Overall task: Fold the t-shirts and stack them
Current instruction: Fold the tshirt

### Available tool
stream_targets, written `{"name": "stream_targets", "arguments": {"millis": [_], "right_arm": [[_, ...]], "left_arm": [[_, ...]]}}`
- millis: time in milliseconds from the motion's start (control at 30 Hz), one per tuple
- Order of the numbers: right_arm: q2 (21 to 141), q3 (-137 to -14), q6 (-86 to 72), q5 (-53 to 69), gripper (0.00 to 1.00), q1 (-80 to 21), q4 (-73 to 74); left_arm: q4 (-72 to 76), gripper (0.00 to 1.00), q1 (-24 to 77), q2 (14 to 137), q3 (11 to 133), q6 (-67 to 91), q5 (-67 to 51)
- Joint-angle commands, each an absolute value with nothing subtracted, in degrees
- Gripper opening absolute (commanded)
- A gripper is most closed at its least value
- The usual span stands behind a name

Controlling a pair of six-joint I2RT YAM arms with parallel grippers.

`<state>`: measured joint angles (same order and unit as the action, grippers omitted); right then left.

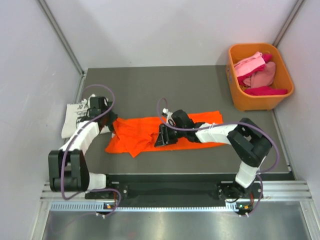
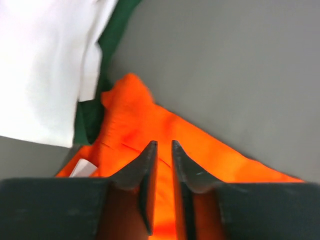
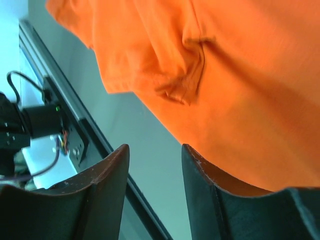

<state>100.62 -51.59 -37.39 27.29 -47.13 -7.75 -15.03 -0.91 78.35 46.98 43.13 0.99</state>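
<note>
Two hands meet the bright orange cloth t-shirt (image 1: 135, 136) mid-frame, likely to fold it: left hand (image 2: 161, 144) near-closed, grip unclear; right hand (image 3: 152, 150) gaping, empty

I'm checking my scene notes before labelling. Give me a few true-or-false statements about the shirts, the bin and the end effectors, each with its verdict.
1. The orange shirt lies on the table. True.
2. The bin is empty. False: it holds pink and red shirts.
3. The right end effector is open. True.
4. The white shirt lies at the table's right edge. False: it lies at the left edge.
</note>
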Motion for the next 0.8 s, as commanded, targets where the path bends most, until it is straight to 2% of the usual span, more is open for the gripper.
{"name": "stream_targets", "arguments": {"millis": [0, 33, 133, 333, 567, 767], "right_arm": [[97.4, -54.1, -36.8, 23.0, 0.46, -47.8, -7.9], [97.3, -54.0, -37.6, 22.8, 0.46, -47.7, -8.4], [97.8, -54.2, -39.8, 22.1, 0.45, -47.5, -11.1], [102.5, -58.0, -43.8, 24.1, 0.4, -47.8, -15.6], [109.8, -65.2, -44.8, 25.4, 0.33, -48.9, -15.3], [113.1, -64.0, -46.3, 26.0, 0.23, -49.5, -15.3]], "left_arm": [[-16.3, 0.28, -0.3, 69.8, 47.7, 40.3, 0.4], [-17.2, 0.41, -0.3, 66.6, 47.1, 39.7, 0.3], [-19.5, 0.48, -0.3, 61.0, 43.8, 39.0, -2.8], [-22.0, 0.44, 3.7, 56.8, 37.7, 41.3, -11.8], [-22.1, 0.41, 10.5, 56.8, 31.0, 44.6, -12.8], [-26.6, 0.39, 13.2, 56.2, 30.4, 45.7, -11.4]]}}
